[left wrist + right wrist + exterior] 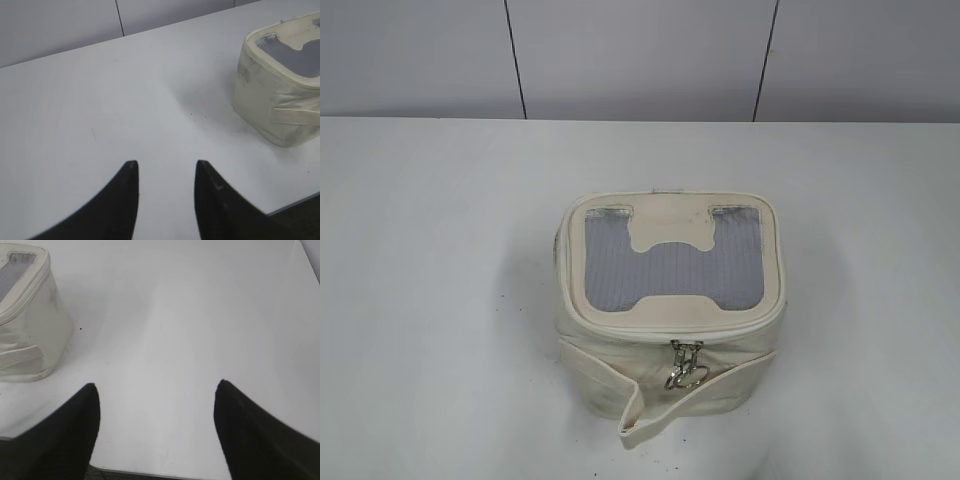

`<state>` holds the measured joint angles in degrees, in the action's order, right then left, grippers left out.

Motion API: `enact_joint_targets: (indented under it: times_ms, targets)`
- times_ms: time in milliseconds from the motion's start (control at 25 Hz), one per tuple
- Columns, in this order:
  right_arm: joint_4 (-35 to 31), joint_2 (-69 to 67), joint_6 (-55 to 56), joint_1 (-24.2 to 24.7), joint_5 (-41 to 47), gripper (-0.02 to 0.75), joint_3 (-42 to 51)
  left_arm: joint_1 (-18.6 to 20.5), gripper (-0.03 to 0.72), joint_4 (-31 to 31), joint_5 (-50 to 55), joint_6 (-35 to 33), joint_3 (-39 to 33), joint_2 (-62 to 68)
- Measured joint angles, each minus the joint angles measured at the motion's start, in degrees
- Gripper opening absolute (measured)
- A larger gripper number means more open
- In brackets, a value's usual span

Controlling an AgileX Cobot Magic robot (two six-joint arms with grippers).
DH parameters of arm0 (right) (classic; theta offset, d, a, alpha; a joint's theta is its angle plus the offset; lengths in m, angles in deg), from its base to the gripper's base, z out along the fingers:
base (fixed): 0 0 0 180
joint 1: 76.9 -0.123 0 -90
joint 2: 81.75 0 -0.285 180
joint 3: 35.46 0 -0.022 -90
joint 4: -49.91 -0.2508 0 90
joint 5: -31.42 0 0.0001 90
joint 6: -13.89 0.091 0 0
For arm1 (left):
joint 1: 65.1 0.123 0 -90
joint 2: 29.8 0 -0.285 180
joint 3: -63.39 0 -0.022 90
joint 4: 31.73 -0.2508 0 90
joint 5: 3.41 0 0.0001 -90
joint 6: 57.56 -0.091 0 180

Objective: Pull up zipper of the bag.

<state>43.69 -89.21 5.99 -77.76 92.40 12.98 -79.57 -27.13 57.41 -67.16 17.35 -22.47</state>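
The cream-white boxy bag (pixel 665 330) stands in the middle of the table, with a grey mesh H-shaped window (pixel 672 260) on top. The zipper (pixel 685 364) shows as two silver sliders with ring pulls hanging together at the front middle of the top rim. A loose cream strap (pixel 645 405) wraps the front and curls down. The bag also shows in the left wrist view (pixel 280 95) at far right and in the right wrist view (pixel 27 325) at far left. My left gripper (pixel 165 167) and right gripper (pixel 155 387) are open and empty, apart from the bag. Neither shows in the exterior view.
The white table (pixel 420 300) stretches around the bag. Its near edge shows under the right gripper (pixel 150 474) and at the lower right of the left wrist view (pixel 295 202). A grey panelled wall (pixel 640 55) stands behind.
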Motion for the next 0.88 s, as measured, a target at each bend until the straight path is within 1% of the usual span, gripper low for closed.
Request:
enact_joint_targets:
  times_ms: [360, 440, 520, 720, 800, 880]
  targets:
    - [0.0, 0.0, -0.1, 0.0, 0.0, 0.553, 0.0, 0.0, 0.298, 0.0, -0.1, 0.0, 0.0, 0.0]
    - [0.0, 0.0, -0.1, 0.0, 0.0, 0.553, 0.0, 0.7, 0.298, 0.0, -0.1, 0.0, 0.0, 0.0]
    - [0.0, 0.0, -0.1, 0.0, 0.0, 0.553, 0.0, 2.7, 0.298, -0.1, -0.1, 0.0, 0.0, 0.0]
    - [-0.1, 0.0, -0.1, 0.2, 0.0, 0.553, 0.0, 11.3, 0.298, -0.1, -0.1, 0.0, 0.0, 0.0]
    - [-0.1, 0.0, -0.1, 0.2, 0.0, 0.553, 0.0, 13.8, 0.298, -0.1, -0.1, -0.1, 0.0, 0.0]
    - [-0.1, 0.0, -0.1, 0.2, 0.0, 0.553, 0.0, 14.8, 0.298, -0.1, -0.1, -0.1, 0.0, 0.0]
